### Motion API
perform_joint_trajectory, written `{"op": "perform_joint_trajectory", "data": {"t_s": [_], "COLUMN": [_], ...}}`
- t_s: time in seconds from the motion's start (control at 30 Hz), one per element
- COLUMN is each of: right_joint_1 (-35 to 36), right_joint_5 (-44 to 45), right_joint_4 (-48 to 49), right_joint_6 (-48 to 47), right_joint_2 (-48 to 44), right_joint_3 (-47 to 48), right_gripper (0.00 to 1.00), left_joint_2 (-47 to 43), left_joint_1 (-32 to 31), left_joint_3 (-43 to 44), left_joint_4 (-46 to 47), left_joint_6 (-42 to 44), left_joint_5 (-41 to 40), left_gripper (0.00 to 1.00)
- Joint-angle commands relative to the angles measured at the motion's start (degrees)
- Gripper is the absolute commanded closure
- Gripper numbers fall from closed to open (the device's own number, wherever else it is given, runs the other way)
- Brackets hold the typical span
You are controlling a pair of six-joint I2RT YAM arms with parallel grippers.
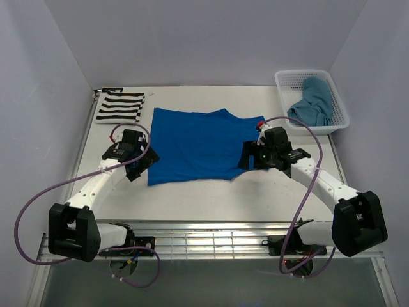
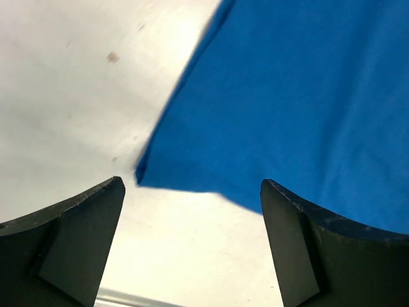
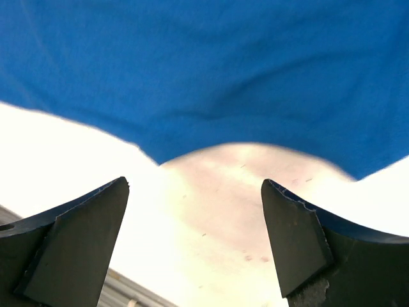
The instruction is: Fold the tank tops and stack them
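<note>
Blue cloth dominates the top external view: the royal blue tank top (image 1: pixel 195 146) lies spread flat at the centre of the table (image 1: pixel 192 199). The striped tank top (image 1: pixel 120 107) lies as a compact folded rectangle at the far left corner. The teal tank top (image 1: pixel 314 102) sits bunched inside the white mesh basket (image 1: pixel 281 80) at the far right corner. The left gripper (image 1: pixel 142 163) is positioned at the near left corner of the royal blue tank top. The right gripper (image 1: pixel 248 157) is positioned at the garment's right edge. Both arms reach inward from the near edge of the table.

Left wrist view: the left gripper's jaws stand wide apart with nothing clamped between them. The near corner of the royal blue tank top (image 2: pixel 300 96) lies on the table just ahead of the gap. The cloth extends up and to the right, and its lower edge passes behind the right-hand finger (image 2: pixel 319 256). Whether that finger touches the cloth cannot be determined. Bare table fills the left of the frame.

Right wrist view: the right gripper's jaws likewise stand wide apart and hold nothing. The royal blue tank top (image 3: pixel 204 64) covers the upper frame. A scooped edge of the cloth curves above the gap, with bare table showing between the fingers (image 3: pixel 77 243).
</note>
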Motion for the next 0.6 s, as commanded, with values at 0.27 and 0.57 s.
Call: {"op": "perform_joint_trajectory", "data": {"t_s": [0.27,0.57], "right_joint_1": [11.2,13.7], "right_joint_5": [-2.4,-1.7], "right_joint_4": [10.8,12.1], "right_joint_6": [11.7,12.8], "right_joint_2": [3.7,11.2], "right_joint_3": [-6.9,-4.9], "right_gripper": [0.10,0.10], "left_joint_2": [0.5,2.7], "left_joint_1": [1.0,1.1], "left_joint_3": [-9.0,-11.8], "left_joint_4": [0.7,4.4], "left_joint_6": [-5.2,-6.5], "left_joint_5": [0.9,2.2], "left_gripper": [0.02,0.28]}}
